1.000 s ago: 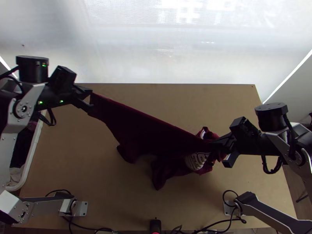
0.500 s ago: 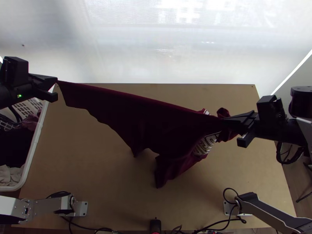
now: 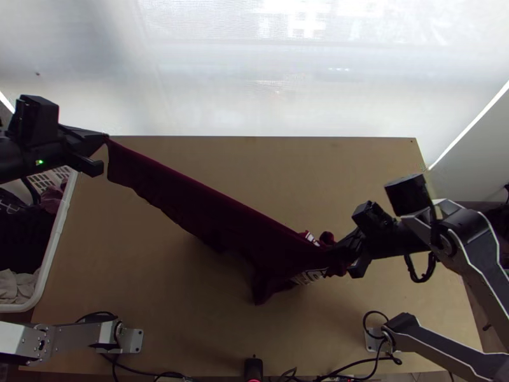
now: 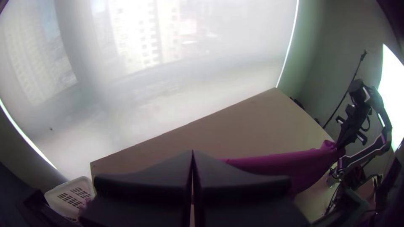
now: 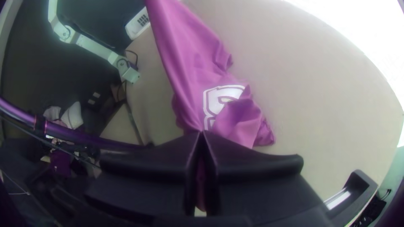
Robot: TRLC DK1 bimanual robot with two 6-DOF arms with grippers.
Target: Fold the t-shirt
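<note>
Maroon shirt (image 3: 210, 207) is pinched in the closed left tool (image 3: 105, 136) and right tool (image 3: 338, 249); both have been drawn inward, yet spreading remains unfinished.

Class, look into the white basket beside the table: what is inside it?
The white basket holds dark cloth, pale cloth and reddish cloth. What lies beneath them is hidden; the left arm covers part of the basket.

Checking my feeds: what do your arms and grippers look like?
The left arm and right arm have silver-grey links, black joints. The left gripper and right gripper each have two wide, flat black fingers. A black cable loops by the right; a green light marks the left.
</note>
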